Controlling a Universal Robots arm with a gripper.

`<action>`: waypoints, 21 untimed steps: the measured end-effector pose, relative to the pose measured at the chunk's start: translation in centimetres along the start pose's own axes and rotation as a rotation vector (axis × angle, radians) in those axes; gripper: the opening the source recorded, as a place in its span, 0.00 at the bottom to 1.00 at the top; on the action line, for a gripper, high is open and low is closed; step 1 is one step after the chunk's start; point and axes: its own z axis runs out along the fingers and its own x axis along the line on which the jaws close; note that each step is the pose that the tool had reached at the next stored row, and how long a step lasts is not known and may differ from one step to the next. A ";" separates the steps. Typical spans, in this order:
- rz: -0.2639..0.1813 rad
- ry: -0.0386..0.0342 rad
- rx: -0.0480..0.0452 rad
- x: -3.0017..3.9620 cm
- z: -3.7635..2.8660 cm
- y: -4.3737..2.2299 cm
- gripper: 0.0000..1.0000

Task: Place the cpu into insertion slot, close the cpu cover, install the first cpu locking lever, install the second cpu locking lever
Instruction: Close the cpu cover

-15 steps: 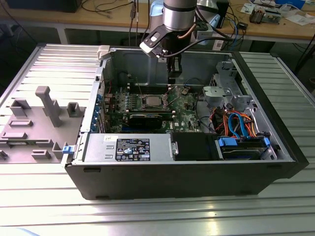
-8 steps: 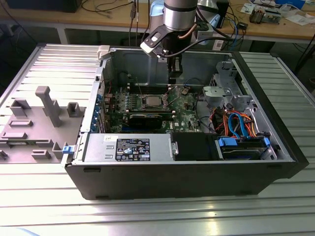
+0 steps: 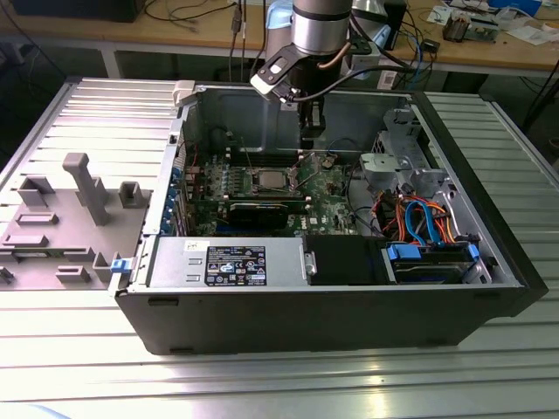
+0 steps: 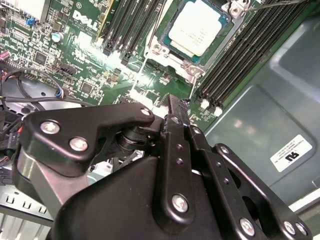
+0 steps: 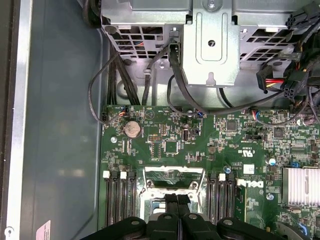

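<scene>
The chip (image 4: 199, 30) sits in the socket (image 4: 167, 50), and the pincer (image 5: 177, 199), pinched narrow and empty, hangs near that socket; I'd judge the latching down is left to do.

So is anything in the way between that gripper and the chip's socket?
Nothing visible. The gripper hangs shut close to the insertion slot, where the cpu already lies, with only open air between them.
</scene>
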 end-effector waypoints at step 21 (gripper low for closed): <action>0.000 -0.0001 0.0000 -0.02 0.03 0.64 0.11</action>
